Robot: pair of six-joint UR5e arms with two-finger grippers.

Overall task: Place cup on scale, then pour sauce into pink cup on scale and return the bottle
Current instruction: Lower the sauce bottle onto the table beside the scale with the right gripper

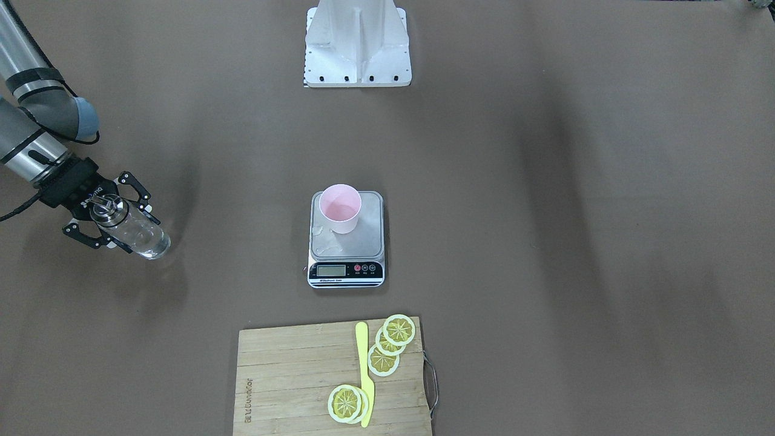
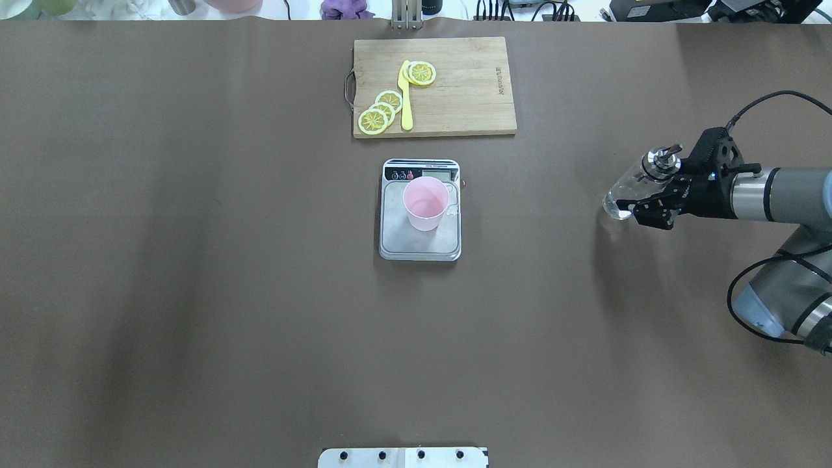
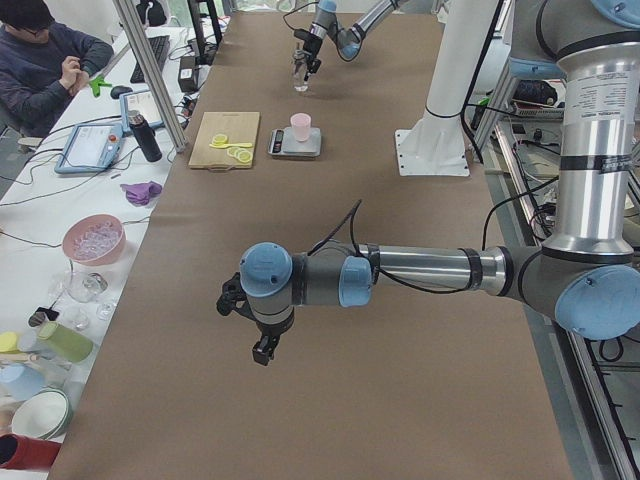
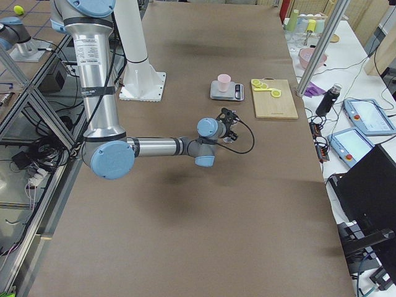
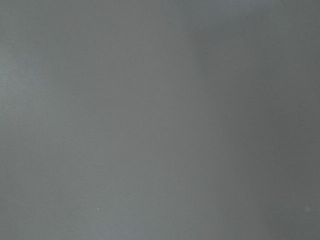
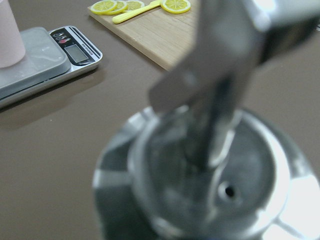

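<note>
bottle [image 2: 629,194] at 3 o'clock from scale [image 2: 416,244], well apart; right gripper [image 2: 650,188] clamps its glass body. Glass rigid, slick, fragile (liquid adds weight): hold mid-body. cup [image 2: 426,203] sits on scale. left gripper [image 3: 262,345] fingers: wide open.

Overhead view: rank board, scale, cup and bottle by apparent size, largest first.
1. Board
2. Scale
3. Cup and bottle look about alike; the bottle is partly hidden, so they stay unranked.

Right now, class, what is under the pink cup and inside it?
The cup stands on the steel platform of the scale. Inside, only pink shows; whether clear liquid is there cannot be told. The platform under its base is covered.
</note>
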